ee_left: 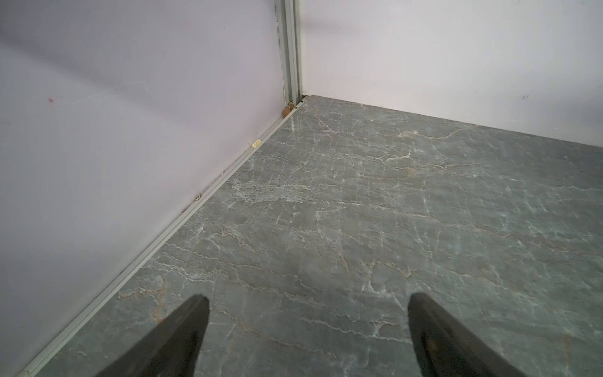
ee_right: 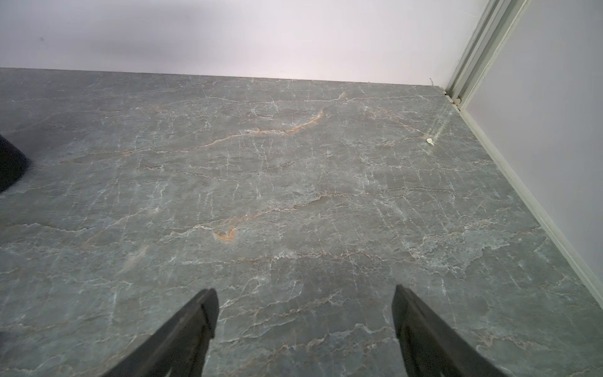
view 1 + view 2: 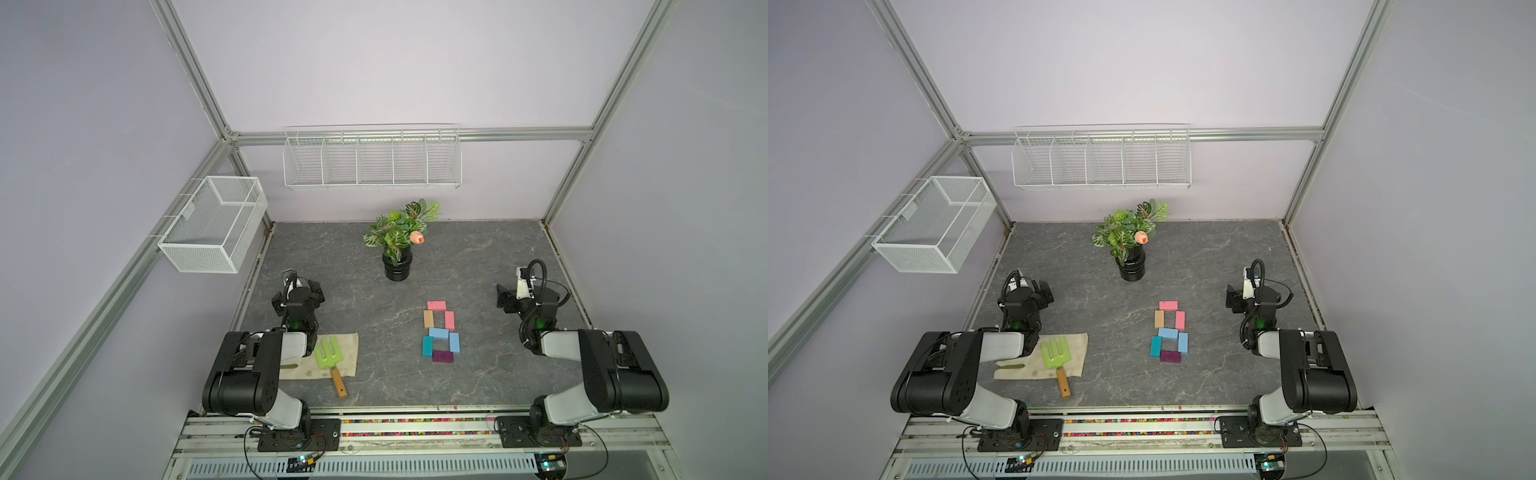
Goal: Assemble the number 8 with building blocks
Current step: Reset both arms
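I reckon the number 8 [image 3: 441,332] is done — left gripper [image 1: 306,296] & right gripper [image 2: 305,289] both released, empty; next I'd just check gaps.

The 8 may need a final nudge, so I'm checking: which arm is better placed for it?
Likely right: the right fingers stand open and empty, nearer the building blocks, bare table between. The left fingers, also open, sit farther off.

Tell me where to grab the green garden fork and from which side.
Take the garden fork by its wooden handle, from above, closing across its width. It lies flat; the handle is slim, straight and juts off the cloth onto bare table, unlike the broad pronged head.
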Controlling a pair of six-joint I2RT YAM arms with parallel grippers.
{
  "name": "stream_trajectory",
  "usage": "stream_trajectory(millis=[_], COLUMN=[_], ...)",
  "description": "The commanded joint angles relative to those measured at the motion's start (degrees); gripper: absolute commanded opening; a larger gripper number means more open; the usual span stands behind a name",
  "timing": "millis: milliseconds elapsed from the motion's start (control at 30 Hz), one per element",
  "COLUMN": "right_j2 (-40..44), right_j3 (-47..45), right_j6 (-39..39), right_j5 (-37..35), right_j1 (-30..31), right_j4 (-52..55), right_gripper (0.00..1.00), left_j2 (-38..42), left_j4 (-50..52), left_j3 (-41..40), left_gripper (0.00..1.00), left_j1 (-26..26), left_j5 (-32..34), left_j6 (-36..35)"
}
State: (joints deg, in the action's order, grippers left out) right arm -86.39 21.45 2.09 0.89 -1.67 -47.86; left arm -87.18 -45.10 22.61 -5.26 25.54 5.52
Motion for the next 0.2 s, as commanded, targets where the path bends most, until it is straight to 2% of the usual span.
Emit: stream_trajectory(millis=[0,167], right_j2=[-0.62,-0.56], right_j3=[0.7,1.07], right_j6=[-0.22,-0.54], right_j5=[-0.77,-2.31], right_j1=[0.17,0.53], right_j4=[0.04,0.83], right_gripper=[0.89,0.89], left_j2=[0.51,0.48], left_j4=[-0.23,-0.19], left_j3=[1.34,1.37], left_gripper=[0.99,0.99], left_j1=[0.16,0.16], left_j5=[-0.62,-0.67], left_j6=[-0.33,-0.33])
